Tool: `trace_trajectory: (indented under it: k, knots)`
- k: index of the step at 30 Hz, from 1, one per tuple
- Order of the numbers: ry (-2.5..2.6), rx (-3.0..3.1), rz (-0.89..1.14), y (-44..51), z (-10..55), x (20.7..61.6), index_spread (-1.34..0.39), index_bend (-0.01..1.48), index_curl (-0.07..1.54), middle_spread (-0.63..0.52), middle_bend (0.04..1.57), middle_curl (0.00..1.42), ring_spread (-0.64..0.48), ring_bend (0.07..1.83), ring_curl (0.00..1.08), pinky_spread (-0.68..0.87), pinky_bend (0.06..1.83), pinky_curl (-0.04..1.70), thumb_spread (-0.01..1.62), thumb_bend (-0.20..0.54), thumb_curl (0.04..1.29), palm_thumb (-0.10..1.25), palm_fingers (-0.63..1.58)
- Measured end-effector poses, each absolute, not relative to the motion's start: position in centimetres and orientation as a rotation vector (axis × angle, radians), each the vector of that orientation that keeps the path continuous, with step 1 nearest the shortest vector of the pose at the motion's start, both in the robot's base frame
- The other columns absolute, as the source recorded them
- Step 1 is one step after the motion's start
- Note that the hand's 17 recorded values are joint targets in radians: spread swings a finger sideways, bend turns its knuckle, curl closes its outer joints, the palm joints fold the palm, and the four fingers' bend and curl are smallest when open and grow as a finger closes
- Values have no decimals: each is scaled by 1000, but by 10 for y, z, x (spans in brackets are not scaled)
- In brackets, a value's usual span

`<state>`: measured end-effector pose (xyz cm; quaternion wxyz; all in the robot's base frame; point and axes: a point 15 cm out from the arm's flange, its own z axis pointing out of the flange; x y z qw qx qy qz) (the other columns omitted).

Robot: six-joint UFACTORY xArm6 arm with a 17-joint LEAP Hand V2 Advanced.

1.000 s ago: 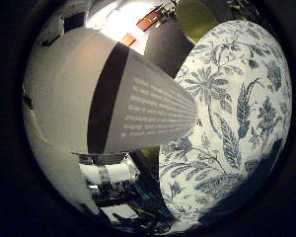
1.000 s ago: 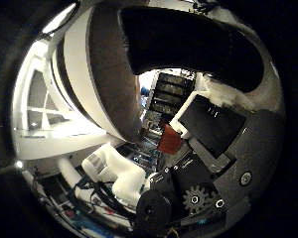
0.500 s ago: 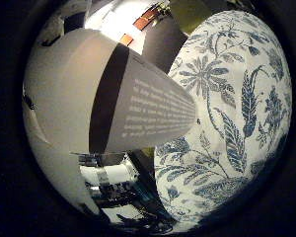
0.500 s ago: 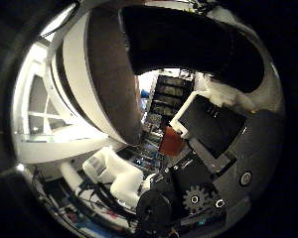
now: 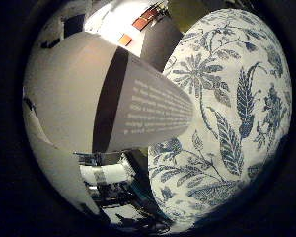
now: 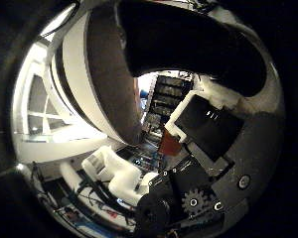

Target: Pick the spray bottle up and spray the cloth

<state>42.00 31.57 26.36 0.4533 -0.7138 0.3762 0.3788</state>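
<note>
**Bottle held close to the palm as the cloth fills more of the view**

The spray bottle [image 5: 113,106] sits right against the palm: its pale body with a dark band and a printed label fills much of the little-finger-side view, and its curved wall also crowds the thumb-side view. The hand [image 6: 198,163] has its white and black fingers curled round the bottle, so it is clamped on it rather than resting beside it.

Just beside the bottle lies the cloth [image 5: 232,123], white with a blue flower and leaf print. Compared with a second ago, the cloth's pattern has slid across the little-finger-side view and takes up slightly more of it, while the bottle keeps the same place against the palm. That reads as the hand carrying the bottle nearer the cloth, not the cloth moving.

The pick-up seems done. What remains, judging from this, is to aim the nozzle at the cloth and squeeze; the nozzle and trigger are not clearly visible here.
</note>
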Motion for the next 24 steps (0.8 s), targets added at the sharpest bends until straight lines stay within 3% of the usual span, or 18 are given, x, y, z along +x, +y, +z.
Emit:
trace_trajectory:
  k: [5, 12, 17, 20, 24]
  knots:
    - [922, -1764, 936, 316, 264, 419, -285, 571, 765, -133, 1136, 638, -239, 1247, 721, -323, 1047, 1096, 554, -36, 748, 899, 885]
    - [924, -1764, 929, 313, 262, 420, -365, 300, 740, -177, 970, 677, -264, 1241, 691, -427, 1107, 985, 622, -32, 700, 906, 603]
    - [925, -1762, 938, 313, 262, 419, -413, 250, 692, -189, 841, 677, -274, 1218, 673, -451, 949, 909, 766, -24, 665, 909, 385]
    - [929, -1805, 938, 306, 255, 415, -443, 353, 666, -169, 757, 656, -251, 1063, 637, -295, 721, 874, 879, -23, 635, 902, 152]
    - [972, -1845, 907, 274, 242, 423, -422, 366, 592, -105, 613, 579, -172, 831, 547, 3, 610, 803, 930, -25, 608, 879, 58]
